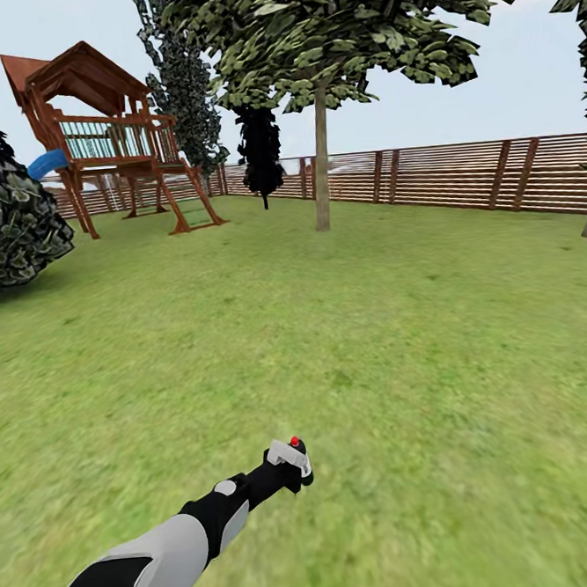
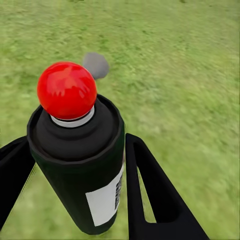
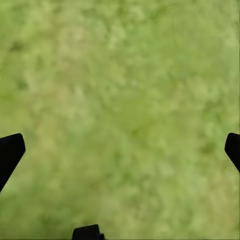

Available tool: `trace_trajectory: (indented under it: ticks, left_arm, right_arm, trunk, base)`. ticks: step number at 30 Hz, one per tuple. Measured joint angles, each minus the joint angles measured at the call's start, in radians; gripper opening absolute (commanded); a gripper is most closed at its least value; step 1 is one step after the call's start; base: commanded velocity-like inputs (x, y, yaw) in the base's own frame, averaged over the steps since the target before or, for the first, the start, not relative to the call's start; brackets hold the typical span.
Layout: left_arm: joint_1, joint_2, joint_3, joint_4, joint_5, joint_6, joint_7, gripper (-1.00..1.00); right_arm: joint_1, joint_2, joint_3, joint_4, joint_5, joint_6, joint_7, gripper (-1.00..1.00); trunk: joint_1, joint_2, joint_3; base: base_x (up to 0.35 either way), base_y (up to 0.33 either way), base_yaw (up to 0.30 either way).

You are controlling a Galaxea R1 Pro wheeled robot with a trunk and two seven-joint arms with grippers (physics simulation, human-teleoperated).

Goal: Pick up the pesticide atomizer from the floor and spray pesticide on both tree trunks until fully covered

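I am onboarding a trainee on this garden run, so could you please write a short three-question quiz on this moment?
1. True or false: the left gripper is shut on the pesticide atomizer.
2. What colour is the round button on top of the atomizer? A) green B) red C) blue
3. In the head view, what stands left of the nearer tree trunk, in front of the fence?

Key
1. True: both fingers press the can's sides in the left wrist view.
2. B, red.
3. The wooden playset.
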Motion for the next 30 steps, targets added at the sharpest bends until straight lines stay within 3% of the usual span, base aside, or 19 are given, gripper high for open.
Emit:
trace_trajectory:
  ticks: [30]
  left_arm:
    - [0.000, 0.000, 0.000, 0.000, 0.000, 0.000, 0.000, -1.00]
  right_arm:
    - [0.000, 0.000, 0.000, 0.000, 0.000, 0.000, 0.000, 1.00]
  trunk:
    - [0.000, 0.000, 0.000]
  base:
    - [0.348, 0.000, -0.030]
